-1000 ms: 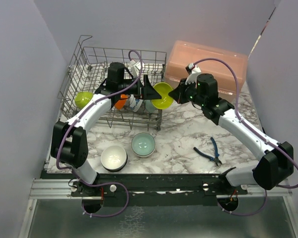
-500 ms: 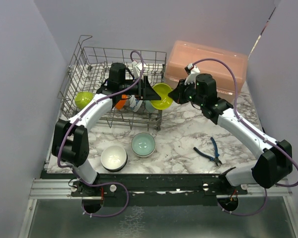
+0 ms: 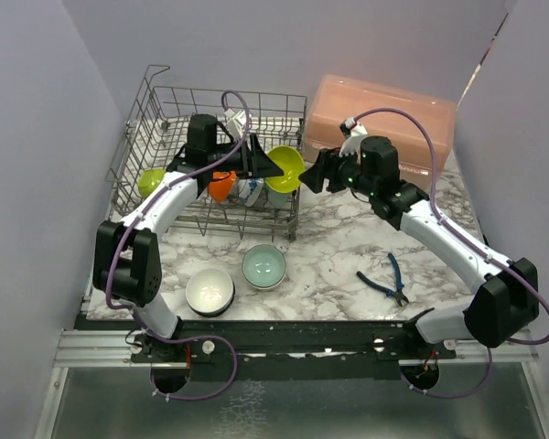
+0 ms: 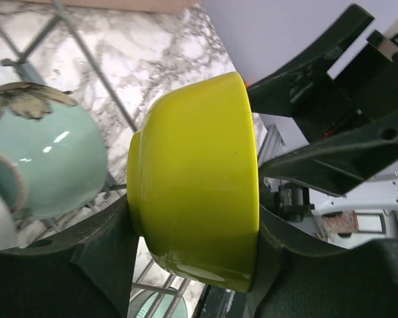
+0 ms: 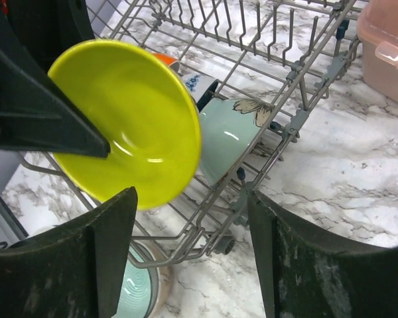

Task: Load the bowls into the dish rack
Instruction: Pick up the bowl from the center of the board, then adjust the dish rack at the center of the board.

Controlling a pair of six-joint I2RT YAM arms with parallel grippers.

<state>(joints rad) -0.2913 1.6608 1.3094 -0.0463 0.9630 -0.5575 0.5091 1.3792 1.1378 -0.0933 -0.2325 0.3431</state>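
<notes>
Lime-yellow bowl (image 4: 199, 172): hangs on edge over the right end of the dish rack (image 3: 156, 101), mouth turned toward the right arm. Sits clamped in the left gripper (image 3: 263, 165), one finger across the inside, the other against the base. Right gripper (image 5: 191, 199): stands wide, holds nothing, just beside the bowl's open side. Inside the rack: second lime bowl (image 3: 149, 181) at the left wall, then orange bowl (image 3: 221, 187), blue-patterned bowl (image 3: 249, 190) and printed teal bowl (image 5: 229, 136) along the front row. Near the front edge of the table (image 3: 339, 242): white bowl (image 3: 209, 290) and plain teal bowl (image 3: 264, 267), close together. Toward the right front: pliers (image 3: 384, 279). At the back right corner: pink box (image 3: 384, 110).
</notes>
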